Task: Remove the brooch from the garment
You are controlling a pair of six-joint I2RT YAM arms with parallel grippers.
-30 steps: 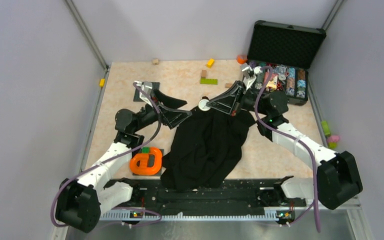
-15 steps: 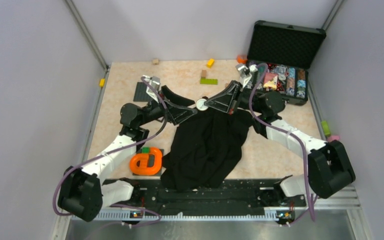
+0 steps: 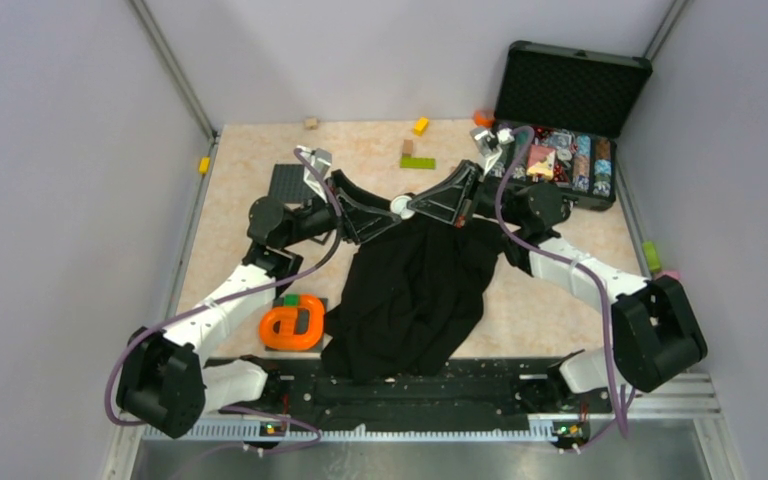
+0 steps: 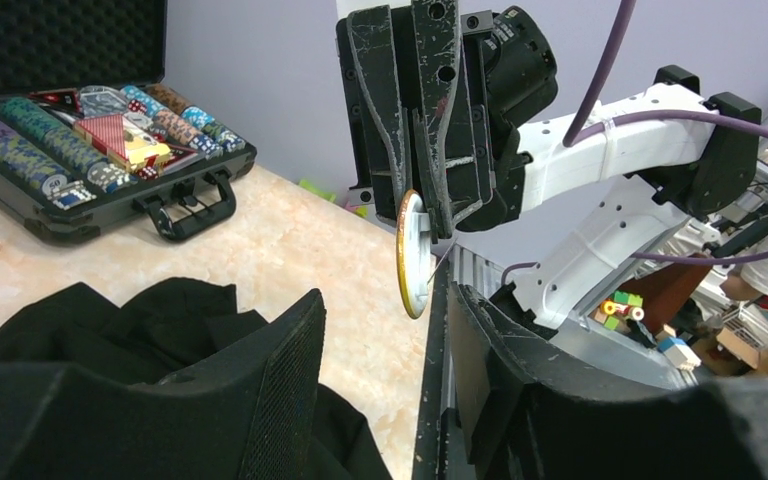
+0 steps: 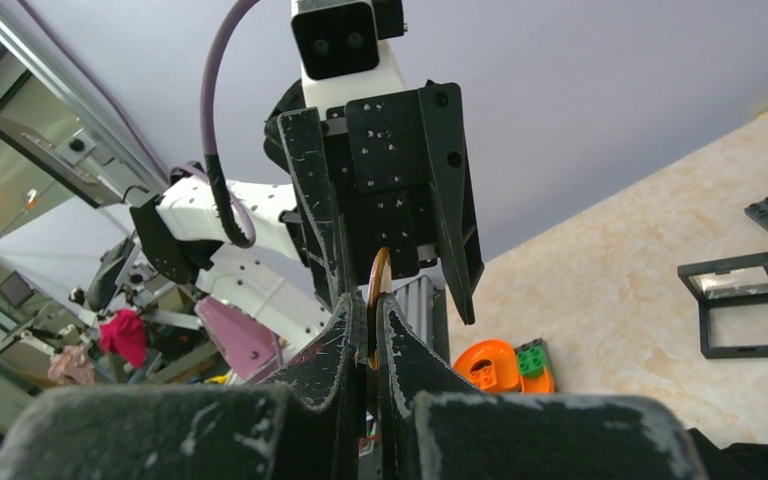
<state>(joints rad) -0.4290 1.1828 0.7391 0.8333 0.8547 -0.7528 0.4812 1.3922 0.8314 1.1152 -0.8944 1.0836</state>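
The brooch [image 3: 399, 206], a small round whitish disc, is pinched in my right gripper [image 3: 410, 207] above the far edge of the black garment [image 3: 415, 290]. In the left wrist view the brooch [image 4: 412, 255] is edge-on with a gold rim, a thin pin shows behind it, and it is clear of the garment [image 4: 160, 310]. My left gripper [image 3: 385, 212] is open, its tips either side of the brooch from the left. In the right wrist view the brooch [image 5: 377, 285] sits between my closed right gripper [image 5: 370, 310], facing the open left gripper [image 5: 390, 210].
An open black case [image 3: 572, 165] of coloured chips stands at the back right. An orange toy [image 3: 293, 323] lies left of the garment. A green block [image 3: 417, 162], a yellow block [image 3: 420, 126] and a dark baseplate [image 3: 288, 183] lie on the far table.
My left gripper has moved right and up to the brooch. My right gripper has shifted slightly left, still holding the brooch.
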